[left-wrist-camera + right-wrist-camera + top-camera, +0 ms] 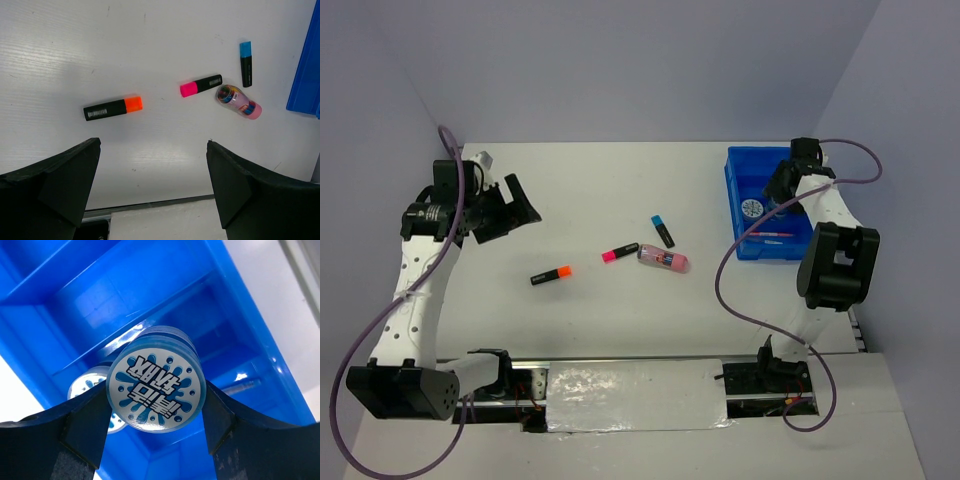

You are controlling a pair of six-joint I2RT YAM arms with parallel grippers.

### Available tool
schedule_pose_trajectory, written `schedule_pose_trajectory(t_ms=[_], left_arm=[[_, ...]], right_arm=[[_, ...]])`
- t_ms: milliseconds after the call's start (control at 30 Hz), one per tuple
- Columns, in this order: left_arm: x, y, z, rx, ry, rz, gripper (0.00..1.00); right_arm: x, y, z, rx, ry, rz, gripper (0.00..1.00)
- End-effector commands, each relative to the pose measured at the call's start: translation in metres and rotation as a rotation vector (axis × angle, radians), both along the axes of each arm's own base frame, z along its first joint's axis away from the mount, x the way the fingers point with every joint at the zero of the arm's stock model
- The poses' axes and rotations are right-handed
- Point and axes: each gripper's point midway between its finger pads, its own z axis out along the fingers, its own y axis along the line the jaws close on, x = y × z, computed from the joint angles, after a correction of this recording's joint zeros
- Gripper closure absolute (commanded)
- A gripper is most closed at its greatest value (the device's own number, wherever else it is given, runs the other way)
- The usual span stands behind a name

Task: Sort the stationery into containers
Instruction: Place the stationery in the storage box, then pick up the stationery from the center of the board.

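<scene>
Blue-white disc (156, 385) clamped in my right pincer (157, 402), above the blue tray (240, 330); twin disc (86, 386) lies lower left.

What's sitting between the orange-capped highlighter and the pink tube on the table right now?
The pink-capped highlighter lies between the orange-capped highlighter and the pink tube, nearer the tube; the left wrist view shows it clearly.

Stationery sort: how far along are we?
Done: one disc and thin pens lie in the blue tray. In hand: the right fingers grip a second disc above the tray. Left: the orange highlighter, pink highlighter, blue highlighter and pink tube lie on the table; the left fingers are open, holding nothing.
</scene>
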Motion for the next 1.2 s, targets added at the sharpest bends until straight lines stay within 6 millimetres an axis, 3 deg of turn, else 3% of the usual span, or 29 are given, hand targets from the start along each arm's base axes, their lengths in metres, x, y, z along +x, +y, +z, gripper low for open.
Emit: schedule_pose_trajectory(t_ms=[0,100,167,233,300,333,367,533,567,633,667,767,900,933,1000,1033,1067,1100,1133,1167], left_arm=[[0.011,-0.003,0.017,-0.001,-0.073,-0.026,0.01],[0.012,-0.003,0.018,0.0,-0.074,-0.023,0.01],[0.012,-0.003,0.018,-0.003,-0.076,-0.019,0.01],[0.014,-0.004,0.019,-0.009,-0.08,-0.021,0.01],[0.014,-0.004,0.02,-0.011,-0.082,-0.019,0.01],[0.015,-0.004,0.02,-0.011,-0.084,-0.021,0.01],[0.015,-0.005,0.021,-0.009,-0.087,-0.026,0.01],[0.017,-0.01,0.021,-0.024,-0.103,-0.061,0.01],[0.018,-0.014,0.021,-0.025,-0.107,-0.079,0.01],[0.017,-0.026,0.013,-0.018,-0.088,-0.116,0.01],[0.018,-0.03,0.011,-0.014,-0.081,-0.127,0.01],[0.019,-0.06,0.006,0.015,-0.069,-0.225,0.01],[0.016,-0.129,-0.006,0.057,-0.063,-0.478,0.01],[0.021,-0.141,-0.023,0.089,-0.038,-0.554,0.01],[0.024,-0.172,-0.027,0.133,-0.067,-0.682,0.01],[0.033,-0.18,-0.048,0.194,-0.037,-0.719,0.01],[0.043,-0.188,-0.045,0.263,-0.097,-0.788,0.01],[0.05,-0.208,-0.057,0.309,-0.128,-0.851,0.01],[0.058,-0.215,-0.061,0.355,-0.168,-0.893,0.01],[0.068,-0.218,-0.065,0.441,-0.23,-0.966,0.01]], right_arm=[[0.018,-0.008,0.01,-0.021,-0.079,0.013,1.0],[0.018,-0.011,0.007,-0.026,-0.066,0.012,0.99],[0.018,-0.013,0.003,-0.022,-0.055,0.005,0.93],[0.016,-0.015,0.001,-0.019,-0.042,-0.003,0.55],[0.014,-0.017,0.002,-0.025,-0.038,-0.018,0.28],[0.013,-0.018,0.003,-0.031,-0.038,-0.022,0.04],[0.015,-0.02,0.009,-0.04,-0.048,-0.022,0.0],[0.016,-0.023,0.031,-0.049,-0.056,-0.033,0.0],[0.017,-0.023,0.049,-0.053,-0.093,-0.036,0.0],[0.014,-0.021,0.065,-0.056,-0.11,-0.038,0.0],[0.016,-0.018,0.084,-0.044,-0.144,-0.039,0.0],[0.005,0.011,0.114,-0.021,-0.18,0.046,0.0],[-0.012,0.064,0.14,0.111,-0.263,0.217,0.0],[-0.025,0.075,0.146,0.142,-0.288,0.264,0.0],[-0.038,0.101,0.156,0.213,-0.332,0.361,0.0],[-0.051,0.113,0.169,0.218,-0.371,0.404,0.0],[-0.061,0.123,0.161,0.242,-0.355,0.425,0.0],[-0.069,0.135,0.162,0.277,-0.361,0.466,0.0],[-0.082,0.148,0.17,0.295,-0.386,0.504,0.0],[-0.091,0.154,0.158,0.324,-0.362,0.517,0.0]])
